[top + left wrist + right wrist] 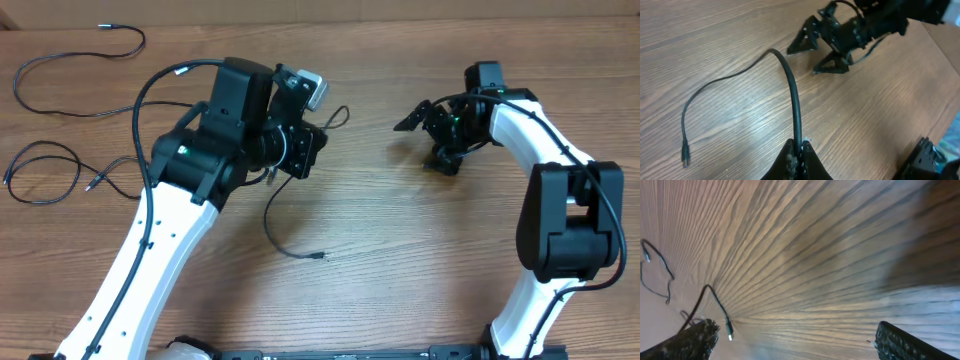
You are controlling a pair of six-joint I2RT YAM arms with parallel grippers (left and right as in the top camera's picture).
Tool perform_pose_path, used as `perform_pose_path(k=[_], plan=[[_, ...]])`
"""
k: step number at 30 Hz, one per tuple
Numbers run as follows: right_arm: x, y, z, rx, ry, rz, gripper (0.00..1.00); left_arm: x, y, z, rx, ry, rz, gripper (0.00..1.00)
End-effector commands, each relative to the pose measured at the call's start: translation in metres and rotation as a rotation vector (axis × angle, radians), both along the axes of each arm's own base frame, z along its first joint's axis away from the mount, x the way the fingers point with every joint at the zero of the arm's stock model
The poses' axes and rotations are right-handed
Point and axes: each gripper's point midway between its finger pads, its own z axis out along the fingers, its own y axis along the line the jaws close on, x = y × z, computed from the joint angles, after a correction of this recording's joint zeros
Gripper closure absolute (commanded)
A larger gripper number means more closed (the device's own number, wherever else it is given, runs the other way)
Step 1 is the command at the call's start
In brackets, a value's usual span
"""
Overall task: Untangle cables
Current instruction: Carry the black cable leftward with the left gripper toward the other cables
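Observation:
My left gripper [799, 148] is shut on a thin black cable [742, 74] that arches up from the jaws and curves down onto the wood, ending in a small plug [685, 159]. From overhead, this cable [283, 238] trails from the left gripper [272, 176] toward the table's front. My right gripper [428, 142] hovers to the right, open and holding nothing; its fingers [691, 342] stand wide apart over bare wood. In the right wrist view, a cable end [728, 325] with a silver tip hangs at lower left. Loose cables [82, 62] lie at the far left.
Two more loose cable loops [45, 178] lie on the left side of the wooden table [400, 260]. The table's back edge [400, 18] runs along the top. The white arm links rise from the front edge on both sides.

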Motion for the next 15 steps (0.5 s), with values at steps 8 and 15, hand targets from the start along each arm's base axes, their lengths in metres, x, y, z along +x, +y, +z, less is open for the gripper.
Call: perform_pose_path(k=[8,15], plan=[[0.010,-0.003,0.016,-0.018,-0.060,-0.002,0.00,0.022,0.048,0.048,0.078,-0.132,0.282,0.96],[0.010,-0.003,0.016,-0.018,-0.060,-0.002,0.00,0.031,0.111,0.098,0.034,-0.162,0.518,0.96]])
